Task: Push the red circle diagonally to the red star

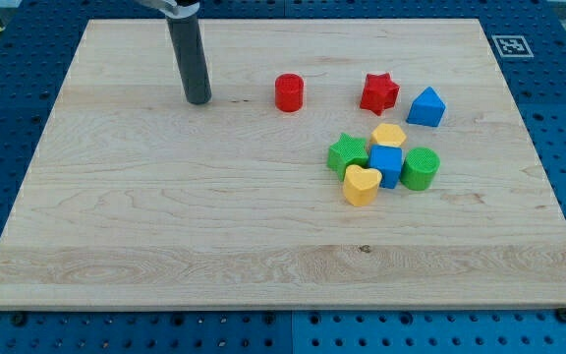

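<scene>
Red circle (289,92) sat upper-centre on the wooden board (165,236), apart from the red star (379,93) to its right. My tip (199,100) rested well left of the circle. No jaws: plain rod.

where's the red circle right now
The red circle sits in the upper middle of the board, between my tip on its left and the red star on its right.

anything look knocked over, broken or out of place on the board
Nothing stands out. Every block sits flat on the wooden board; the red circle block stands apart from the red star block, with my tip to its left.
</scene>
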{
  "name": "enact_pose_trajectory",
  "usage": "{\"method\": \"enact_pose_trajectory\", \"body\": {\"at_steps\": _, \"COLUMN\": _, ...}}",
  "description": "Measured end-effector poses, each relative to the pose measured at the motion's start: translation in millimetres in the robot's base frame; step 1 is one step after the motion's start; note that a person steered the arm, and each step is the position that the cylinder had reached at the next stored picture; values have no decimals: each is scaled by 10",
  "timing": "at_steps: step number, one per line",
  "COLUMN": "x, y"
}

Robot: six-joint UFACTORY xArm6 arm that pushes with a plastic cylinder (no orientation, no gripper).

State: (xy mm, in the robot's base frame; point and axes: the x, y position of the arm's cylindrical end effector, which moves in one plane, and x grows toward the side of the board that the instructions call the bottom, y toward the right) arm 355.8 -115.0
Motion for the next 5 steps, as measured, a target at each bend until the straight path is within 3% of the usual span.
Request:
{"method": "enact_pose_trajectory", "body": {"at_steps": 2, "x": -315, "y": 460}}
{"method": "enact_pose_trajectory", "body": {"at_steps": 3, "x": -673, "y": 774}}
{"method": "enact_pose_trajectory", "body": {"at_steps": 4, "x": -658, "y": 1166}}
{"method": "enact_pose_trajectory", "body": {"at_steps": 5, "x": -457, "y": 1153}}
